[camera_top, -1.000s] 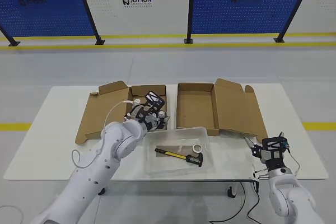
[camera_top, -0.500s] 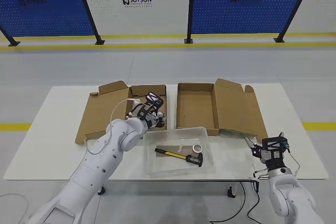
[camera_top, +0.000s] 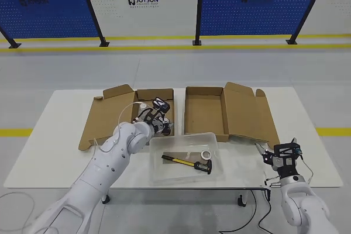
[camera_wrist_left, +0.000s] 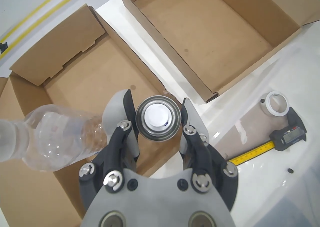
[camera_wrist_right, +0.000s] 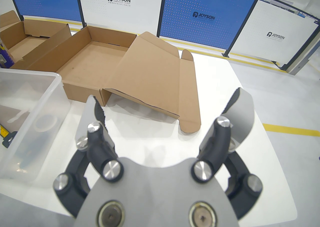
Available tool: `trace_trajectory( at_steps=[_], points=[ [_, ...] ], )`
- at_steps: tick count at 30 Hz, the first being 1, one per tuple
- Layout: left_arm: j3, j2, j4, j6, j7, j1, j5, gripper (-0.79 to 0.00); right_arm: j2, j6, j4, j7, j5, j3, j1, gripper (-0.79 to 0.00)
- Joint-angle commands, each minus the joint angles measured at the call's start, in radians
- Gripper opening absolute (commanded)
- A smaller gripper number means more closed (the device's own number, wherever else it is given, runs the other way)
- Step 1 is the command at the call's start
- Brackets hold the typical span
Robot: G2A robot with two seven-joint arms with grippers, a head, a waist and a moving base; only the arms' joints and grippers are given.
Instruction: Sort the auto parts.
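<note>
On the table (camera_top: 58, 146), the left cardboard box (camera_wrist_left: 82, 80) already holds a clear bottle (camera_wrist_left: 47, 135). The left gripper (camera_wrist_left: 157, 112) clasps a metal can (camera_wrist_left: 158, 119) upright over the box's near corner, beside the bottle. A clean set-down likely means lowering the can straight, clear of wall and bottle, before letting go. The right gripper (camera_wrist_right: 166, 110) hangs spread wide near the table's edge. Since a second ago, the left gripper has edged farther over the box; the right arm has not moved.

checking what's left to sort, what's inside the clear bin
A digital caliper, a white ring and a tiny black bit lie in the clear bin. Anything beneath the caliper is covered.
</note>
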Motion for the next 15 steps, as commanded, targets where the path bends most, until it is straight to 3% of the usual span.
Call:
trace_trajectory(
  at_steps=[1,5,6,11,13,15],
  points=[
    [0.003,-0.004,0.012,-0.003,-0.001,-0.004,-0.003,-0.785,0.0,0.0,0.0,0.0,0.0,0.0,0.0,0.0],
    [0.008,-0.01,0.03,-0.005,0.0,-0.01,-0.001,-0.757,0.0,0.0,0.0,0.0,0.0,0.0,0.0,0.0],
    [0.009,-0.012,0.033,-0.006,-0.002,-0.011,-0.002,-0.683,0.0,0.0,0.0,0.0,0.0,0.0,0.0,0.0],
    [0.01,-0.018,0.047,-0.01,-0.006,-0.017,-0.003,-0.483,0.0,0.0,0.0,0.0,0.0,0.0,0.0,0.0],
    [0.009,-0.02,0.051,-0.017,-0.011,-0.019,-0.005,-0.345,0.0,0.0,0.0,0.0,0.0,0.0,0.0,0.0],
    [0.007,-0.02,0.051,-0.02,-0.013,-0.019,0.0,-0.148,0.0,0.0,0.0,0.0,0.0,0.0,0.0,0.0]
  ],
)
